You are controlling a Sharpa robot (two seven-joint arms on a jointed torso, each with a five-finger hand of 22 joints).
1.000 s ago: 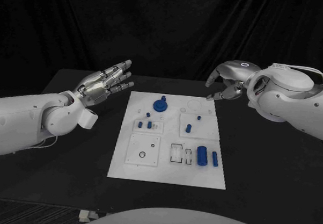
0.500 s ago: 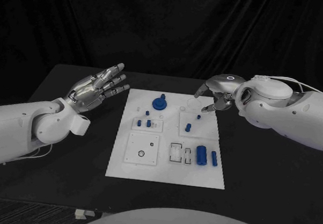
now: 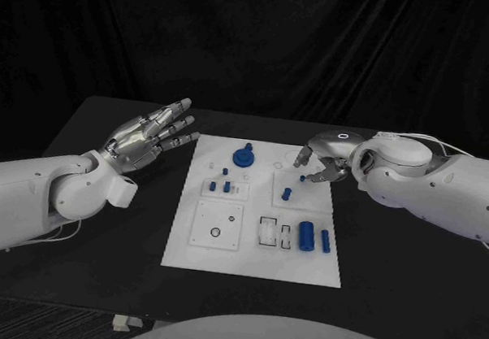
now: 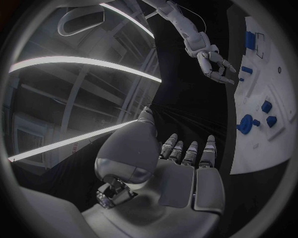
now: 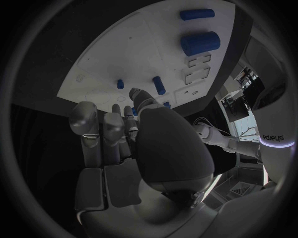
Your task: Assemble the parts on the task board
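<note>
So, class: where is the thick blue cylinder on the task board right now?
In the head view the thick blue cylinder lies on the task board's near right part, beside a thinner blue rod, untouched by either robot hand.

I'm seeing two bulky white arms with smooth rounded shells, each ending in a silver, metallic left hand [image 3: 151,133] and right hand [image 3: 323,156]. A thin pale cable is running along the right arm behind its hand, beside a glowing ring.
</note>
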